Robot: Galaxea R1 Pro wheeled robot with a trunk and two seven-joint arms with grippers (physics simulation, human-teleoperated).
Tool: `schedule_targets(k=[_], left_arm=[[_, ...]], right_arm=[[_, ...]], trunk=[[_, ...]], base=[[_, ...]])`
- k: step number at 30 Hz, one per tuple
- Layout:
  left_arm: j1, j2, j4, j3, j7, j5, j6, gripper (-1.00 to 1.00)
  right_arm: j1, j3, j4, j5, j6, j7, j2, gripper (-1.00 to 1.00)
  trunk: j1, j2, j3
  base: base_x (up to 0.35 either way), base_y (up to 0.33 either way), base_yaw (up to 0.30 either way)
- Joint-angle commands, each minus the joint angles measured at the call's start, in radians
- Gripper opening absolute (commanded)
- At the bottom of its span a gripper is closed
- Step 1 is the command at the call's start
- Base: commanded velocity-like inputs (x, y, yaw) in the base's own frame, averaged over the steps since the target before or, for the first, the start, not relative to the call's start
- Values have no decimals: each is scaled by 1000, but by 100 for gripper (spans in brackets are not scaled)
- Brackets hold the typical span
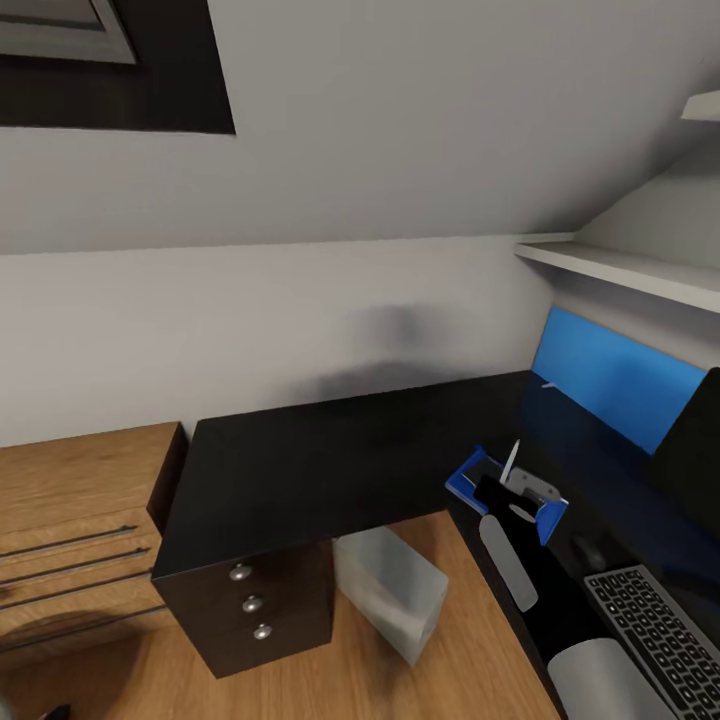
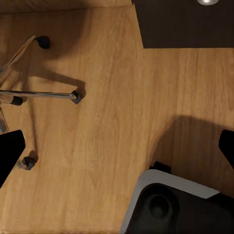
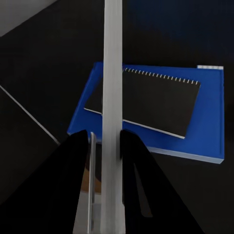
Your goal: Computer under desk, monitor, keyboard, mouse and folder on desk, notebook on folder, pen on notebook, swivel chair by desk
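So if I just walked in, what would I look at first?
Probably the bright blue folder on the black desk, with the dark notebook lying on top. Right above it, the right gripper holds the white pen upright. The blue back panel behind the desk also stands out, and the grey computer sits on the floor under the desk.

Head view: high, angled down over the desk [image 1: 330, 450] corner. Right wrist view: close above the folder [image 3: 207, 117], shared, at 4 o'clock. Left wrist view: straight down at floor [image 2: 107, 112].
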Motion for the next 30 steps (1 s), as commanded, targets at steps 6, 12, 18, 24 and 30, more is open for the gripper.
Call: schedule_targets(k=[6,12,18,24,30], left_arm=[[-1,-1,126,-9,-6,9,-111,100],[-1,-1,181,-9,-35,8,-156,100],[-1,-2,194,-9,-63,9,-165,100],[-1,-13,200,-9,-69,7,-169,100],[-1,-18,203,-9,-70,8,-169,100]], right_arm=[[-3,0,58,-4,5,-4,-8,-100],[-24,-1,108,-4,5,-4,-17,-100],[-186,-2,382,-9,-62,14,-22,-100],[-356,-2,697,-11,-214,97,-24,-100],[-411,-15,817,-17,-258,129,-39,-100]], trunk=[[1,-2,-2],[1,-2,-2],[1,-2,-2],[1,-2,-2],[1,-2,-2]], base=[[189,0,0],[260,0,0],[134,0,0],[181,0,0],[232,0,0]])
